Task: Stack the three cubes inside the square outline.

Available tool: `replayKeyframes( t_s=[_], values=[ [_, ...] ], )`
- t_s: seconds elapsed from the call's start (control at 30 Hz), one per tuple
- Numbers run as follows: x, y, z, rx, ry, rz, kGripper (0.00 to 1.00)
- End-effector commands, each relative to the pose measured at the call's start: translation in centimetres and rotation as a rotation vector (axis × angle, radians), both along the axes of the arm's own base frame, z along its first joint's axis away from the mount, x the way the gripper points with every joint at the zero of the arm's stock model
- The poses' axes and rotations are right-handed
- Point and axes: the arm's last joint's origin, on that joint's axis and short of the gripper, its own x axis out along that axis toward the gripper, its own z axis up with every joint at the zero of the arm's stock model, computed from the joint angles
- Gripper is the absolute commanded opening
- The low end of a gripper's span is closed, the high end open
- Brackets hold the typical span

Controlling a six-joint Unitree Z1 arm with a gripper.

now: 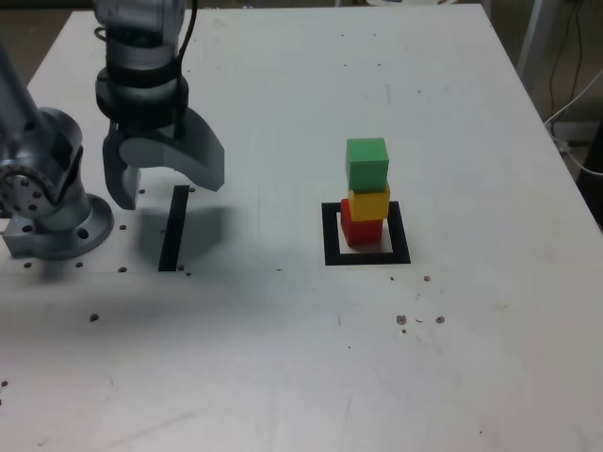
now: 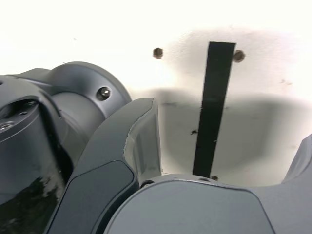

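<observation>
The three cubes (image 1: 366,193) stand stacked in the square outline (image 1: 366,234): the job looks done.
Red at the bottom, yellow in the middle, green on top, slightly askew. My pincer (image 1: 162,193) hangs wide and empty above the straight black strip (image 1: 174,229), well apart from the tower.

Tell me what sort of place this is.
Probably a robotics lab bench: a white table with bolt holes, the arm's base fixed to it, tape markings like the square outline, and cables beyond.
</observation>
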Motion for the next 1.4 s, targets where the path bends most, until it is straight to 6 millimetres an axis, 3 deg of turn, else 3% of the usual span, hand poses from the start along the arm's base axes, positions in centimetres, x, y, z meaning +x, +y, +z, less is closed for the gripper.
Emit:
replayKeyframes(
  t_s=[0.0,0.43,0.87,1.37],
  values=[
    [0.07,0.0,-0.04,0.004,-0.015,0.0,0.99],
    [-0.13,0.39,0.28,0.084,-0.072,-0.014,1.0],
    [0.11,-0.27,0.59,-0.05,-0.086,0.009,1.0],
    [0.03,-0.33,0.53,-0.063,-0.082,0.005,1.0]
  ],
)
